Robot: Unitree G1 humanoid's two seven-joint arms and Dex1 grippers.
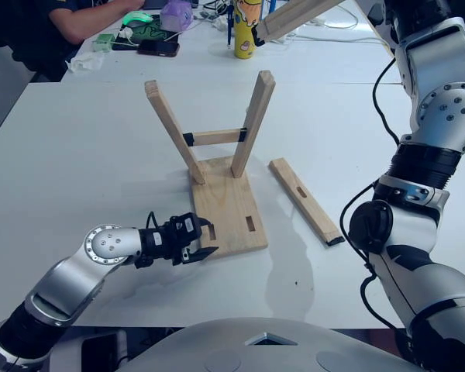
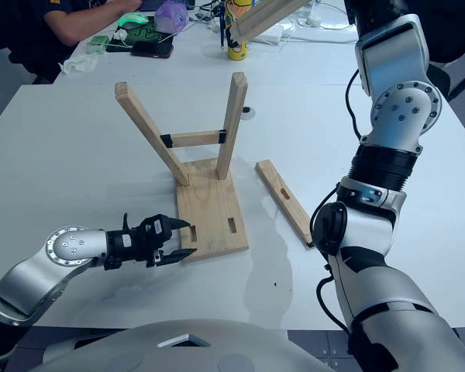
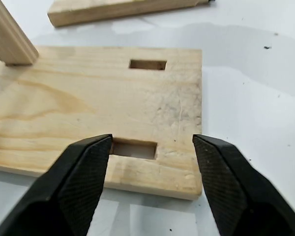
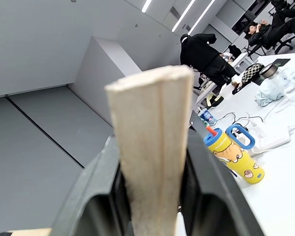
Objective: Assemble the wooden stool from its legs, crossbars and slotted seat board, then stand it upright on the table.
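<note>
The left gripper (image 1: 195, 242) sits low over the desk (image 1: 77, 155) at the near left corner of the seat board (image 1: 225, 203), its two black fingers (image 3: 83, 172) spread wide apart. In the left wrist view they stand either side of the near left slot (image 3: 133, 148), along the board's near edge; whether they touch the wood cannot be told. The board lies flat on the desk, and its near right slot (image 1: 250, 223) is empty. At the board's far end two legs stand in it: the left standing leg (image 1: 174, 132) leans out to the left at its top, and the right standing leg (image 1: 253, 124) leans a little to the right. A crossbar (image 1: 215, 137) with black ends joins them about halfway up. Just to the right of the board, apart from it, a loose bar (image 1: 304, 200) lies flat on the desk, with a slot in its face and a dark tip at its near end. The right gripper (image 4: 152, 167) is raised high over the far side of the desk, pinching the held leg (image 4: 150, 123) between its fingers; this leg (image 1: 294, 15) slants above a yellow bottle (image 1: 246, 31) that stands on the far desk.
</note>
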